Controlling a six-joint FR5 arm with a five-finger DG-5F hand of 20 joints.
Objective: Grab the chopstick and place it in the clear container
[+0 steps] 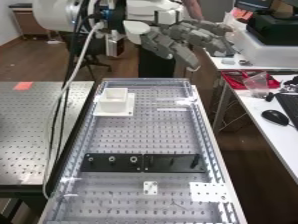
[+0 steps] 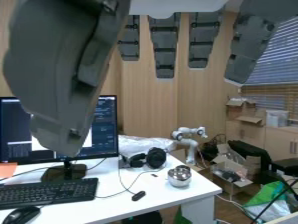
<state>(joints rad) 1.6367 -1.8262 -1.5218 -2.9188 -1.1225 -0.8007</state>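
holding the fingers (image 1: 174,54) open, spread and nearly straight out from the hand (image 1: 151,39), and dangling the thumb (image 2: 63,75) beside them in the wrist view. coming in from the far left with the white arm (image 1: 53,15), and hanging just past the far end of the perforated bench (image 1: 153,135), toward the right. running a clear rim (image 1: 143,81) round the bench's edge, perhaps serving as the clear container. standing a white desk (image 1: 266,134) off to the right. crossing the bench's nearer half with a long black plate (image 1: 183,168). resting a square white cup (image 1: 114,107) on a white base (image 1: 131,109) near the far left corner. lying near and right, a white holed plate (image 1: 209,190); lying left of that, a smaller one (image 1: 150,183). lying far and right, a thin pale strip (image 1: 171,109), looking too small to identify surely as the chopstick.
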